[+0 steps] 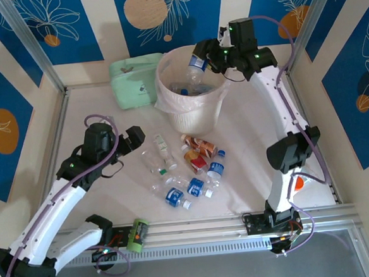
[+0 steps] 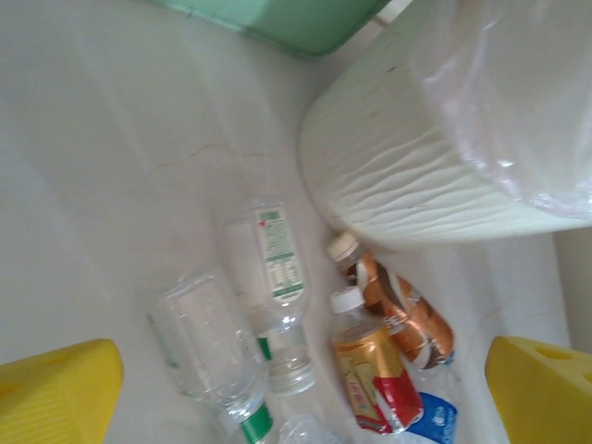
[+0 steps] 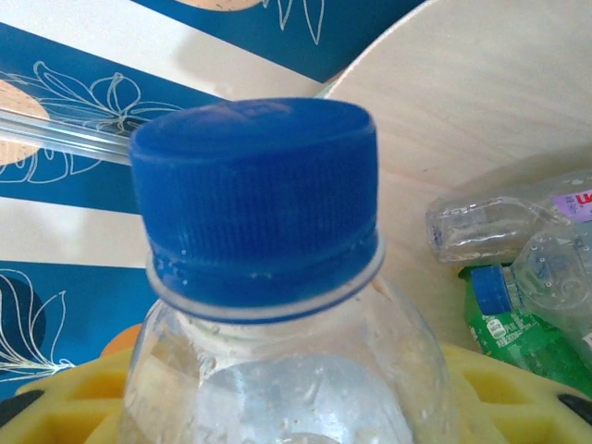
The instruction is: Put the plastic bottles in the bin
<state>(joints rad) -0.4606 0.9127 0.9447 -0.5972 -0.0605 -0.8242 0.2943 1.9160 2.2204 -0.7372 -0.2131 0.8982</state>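
Observation:
My right gripper is opening around a clear bottle with a blue cap, held over the rim of the cream bin. The bottle's cap looms close between the yellow fingers, with the bin's inner wall behind it. A clear bottle and a green one lie inside the bin. My left gripper hangs open above the loose bottles on the table: a white-labelled one, a clear one, an orange one and a gold-and-red one.
A pale-green pouch lies left of the bin, against the back wall. More blue-labelled bottles lie nearer the front rail. The bin's ribbed side stands just beyond the orange bottle. Metal rails edge the table on the left, right and front.

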